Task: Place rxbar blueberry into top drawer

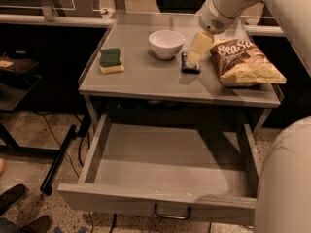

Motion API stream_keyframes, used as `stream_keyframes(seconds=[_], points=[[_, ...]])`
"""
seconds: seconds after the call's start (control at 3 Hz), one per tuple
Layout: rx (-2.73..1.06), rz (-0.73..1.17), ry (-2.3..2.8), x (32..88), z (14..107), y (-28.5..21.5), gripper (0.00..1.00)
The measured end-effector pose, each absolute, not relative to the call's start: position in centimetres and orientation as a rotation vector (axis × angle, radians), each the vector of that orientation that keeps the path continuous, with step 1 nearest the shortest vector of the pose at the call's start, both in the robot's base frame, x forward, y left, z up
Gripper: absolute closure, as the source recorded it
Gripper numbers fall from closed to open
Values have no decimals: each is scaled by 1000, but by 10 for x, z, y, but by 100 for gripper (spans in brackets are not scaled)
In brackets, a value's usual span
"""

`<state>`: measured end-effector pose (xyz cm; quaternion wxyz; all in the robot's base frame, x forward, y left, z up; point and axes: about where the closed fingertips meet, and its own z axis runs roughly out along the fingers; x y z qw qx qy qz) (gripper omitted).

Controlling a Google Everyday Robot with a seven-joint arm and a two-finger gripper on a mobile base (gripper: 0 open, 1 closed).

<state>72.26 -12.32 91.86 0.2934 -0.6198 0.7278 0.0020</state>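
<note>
The rxbar blueberry (190, 65) is a small dark bar lying flat on the grey table top (146, 79), between the white bowl (166, 42) and the chip bag (245, 62). My gripper (196, 55) hangs from the white arm at the upper right. It reaches down right over the bar's far end and hides part of it. The top drawer (165, 161) stands pulled out below the table, its flat bottom bare, with the curved metal handle (172, 213) on its front.
A green-and-yellow sponge (111, 61) lies at the table's left side. A part of my white body (286, 178) fills the lower right corner. Shoes (14, 200) and a black bar (58, 159) are on the floor at the left.
</note>
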Motion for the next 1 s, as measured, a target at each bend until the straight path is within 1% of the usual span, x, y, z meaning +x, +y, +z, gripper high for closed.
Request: stream_keyframes(seconds=[0.33, 0.67, 1.0], points=[[-1658, 5, 1944, 724, 912, -128, 0], [-1617, 37, 1996, 753, 881, -150, 0], [-1629, 51, 1994, 755, 874, -145, 0]])
